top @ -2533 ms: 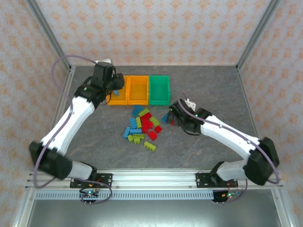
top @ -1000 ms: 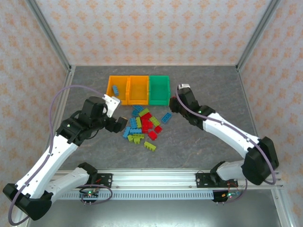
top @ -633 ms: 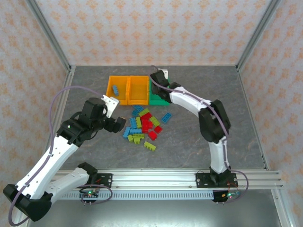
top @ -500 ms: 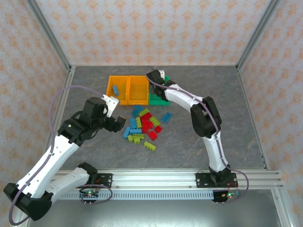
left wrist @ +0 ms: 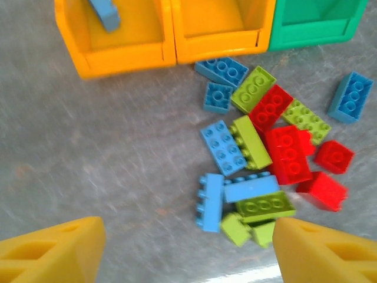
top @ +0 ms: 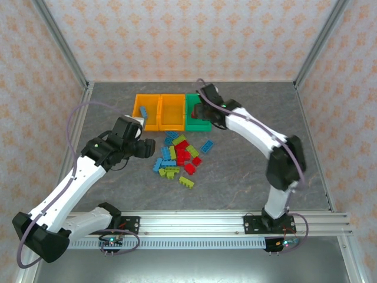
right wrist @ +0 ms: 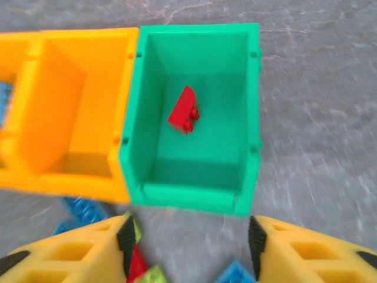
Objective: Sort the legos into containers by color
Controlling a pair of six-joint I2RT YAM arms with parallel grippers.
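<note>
Starting at the near side, we see the left gripper point(top: 147, 147) well above the table point(top: 247, 177), just left of the legos point(top: 179, 156). Its jaws are spread with nothing between them. Its wrist camera puts the yellow fingers point(left wrist: 53, 250) at the bottom corners, with bare grey surface in the gap. The nearest bricks sit well below the fingertips, not touching them. The pile is a loose, mixed cluster of blue, lime green and red, mostly lying flat with studs up, many touching. One blue brick point(left wrist: 351, 96) lies apart on the right edge of the cluster. Beyond the pile the containers stand in a row, side walls touching. From left to right they are the left orange bin point(left wrist: 126, 59), the middle orange bin point(left wrist: 218, 44) and the green bin point(right wrist: 188, 194). A second blue brick point(left wrist: 105, 13) is inside the left orange bin. We see nothing inside the middle orange bin. The right gripper point(top: 199, 113) is farthest out, hanging over the middle of the green bin. Its jaws are parted and hold nothing. A red brick point(right wrist: 184, 110) lies tilted inside the green bin. We think it rests on the floor, but the blur leaves that unsure.
</note>
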